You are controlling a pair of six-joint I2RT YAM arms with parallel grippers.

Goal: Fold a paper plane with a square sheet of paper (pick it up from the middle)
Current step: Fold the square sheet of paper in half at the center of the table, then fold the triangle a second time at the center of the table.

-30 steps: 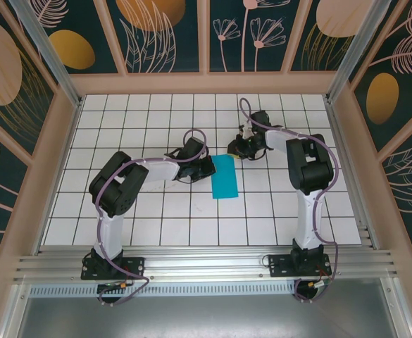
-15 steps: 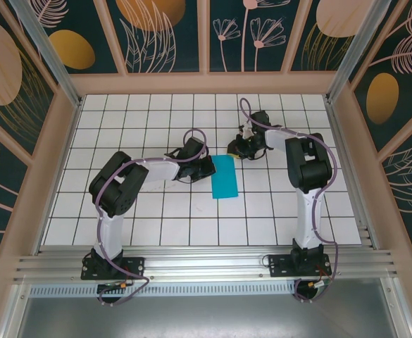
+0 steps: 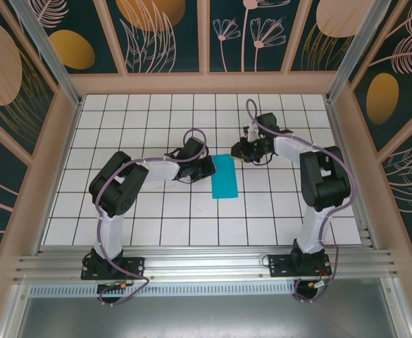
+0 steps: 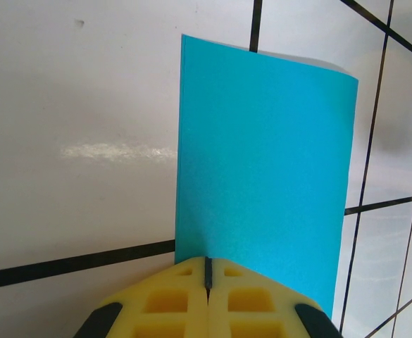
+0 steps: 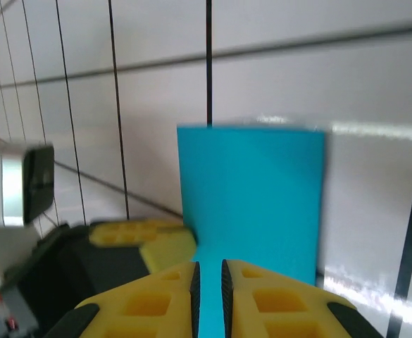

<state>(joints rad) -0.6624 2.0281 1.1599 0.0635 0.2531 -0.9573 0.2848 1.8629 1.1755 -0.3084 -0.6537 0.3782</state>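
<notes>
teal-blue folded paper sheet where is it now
Top view: the teal-blue folded paper sheet lies flat near the middle of the white gridded table, left gripper at its left edge, right gripper at its far right corner.

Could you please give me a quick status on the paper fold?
Left hand shut, tips on the teal sheet's edge. Right hand slightly open over its far end. Sheet flat, a narrow rectangle. Nothing in the way.
</notes>
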